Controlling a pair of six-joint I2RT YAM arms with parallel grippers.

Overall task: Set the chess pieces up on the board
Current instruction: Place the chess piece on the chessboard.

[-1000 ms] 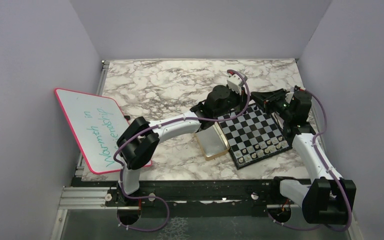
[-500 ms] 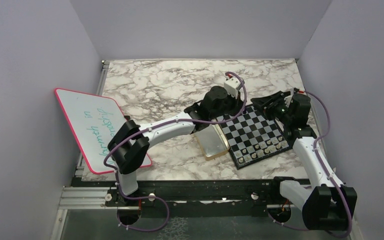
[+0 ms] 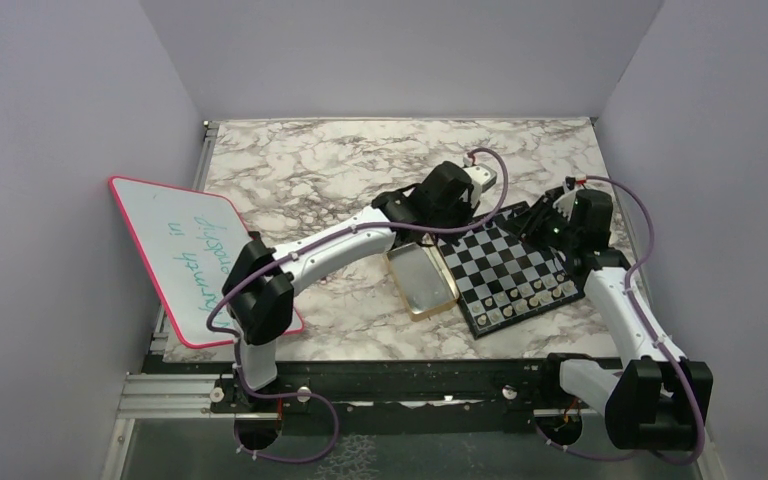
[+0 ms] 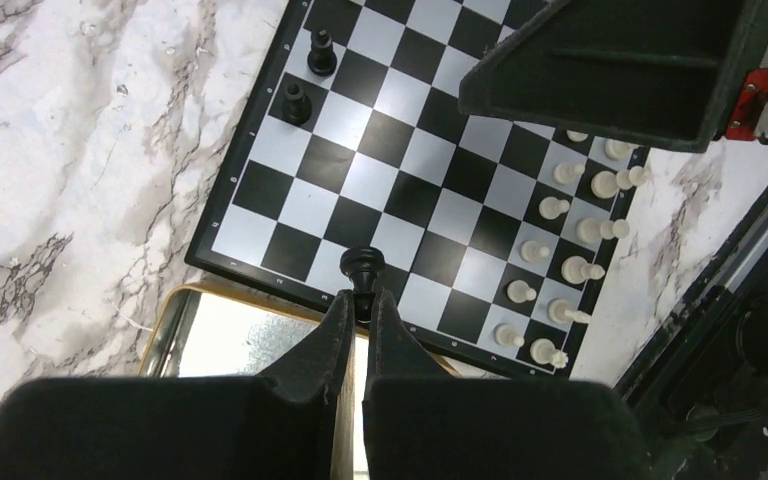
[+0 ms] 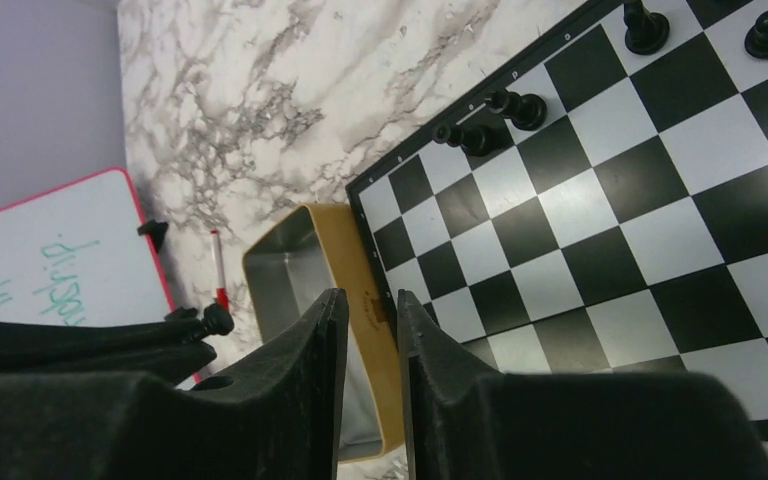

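Note:
My left gripper [image 4: 360, 298] is shut on a black chess piece [image 4: 362, 264], held well above the board's [image 4: 390, 175] edge nearest the gold tin. In the top view the left gripper [image 3: 465, 205] hangs over the board's [image 3: 508, 262] far left corner. Two black pieces [image 4: 307, 76] stand at one corner. Several white pieces [image 4: 560, 250] fill two rows along the opposite side. My right gripper [image 5: 365, 300] is slightly open with nothing between its fingers, above the board's far right part [image 3: 540, 218]. More black pieces [image 5: 490, 120] stand along the board's edge in the right wrist view.
A gold tin [image 3: 422, 283] lies against the board's left side. A pink-rimmed whiteboard [image 3: 195, 255] with green writing leans at the table's left. A red marker [image 5: 218, 270] lies beside it. The two arms are close together over the board.
The left arm has drawn back slightly and its wrist has tipped down over the board's far corner. The right gripper has shifted slightly left and lower.

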